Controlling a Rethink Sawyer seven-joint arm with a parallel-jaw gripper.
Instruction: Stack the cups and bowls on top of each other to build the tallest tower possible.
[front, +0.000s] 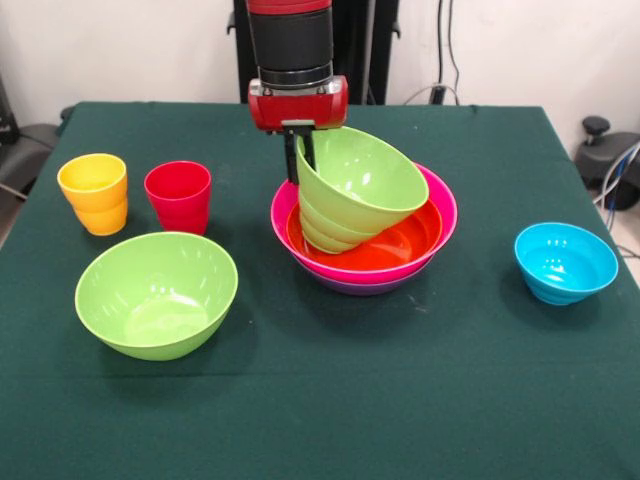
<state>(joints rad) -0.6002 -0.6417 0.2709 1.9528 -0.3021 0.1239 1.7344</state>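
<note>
My gripper (301, 163) comes down from above and is shut on the left rim of a lime green bowl (362, 185). This bowl is tilted on its side, opening toward the upper right, with its base resting inside the orange bowl (412, 240). The orange bowl sits nested in the pink bowl (443, 205), which sits in the purple bowl (368, 288); together they form the tower at the table's middle. A second large lime green bowl (157, 293) stands at the front left. The yellow cup (94, 193) and red cup (178, 196) stand upright at the left. The orange cup is out of view.
A small sky blue bowl (565, 262) stands alone at the right. The table has a dark green cloth (400, 400). Cables and a black stand lie beyond the table's right edge.
</note>
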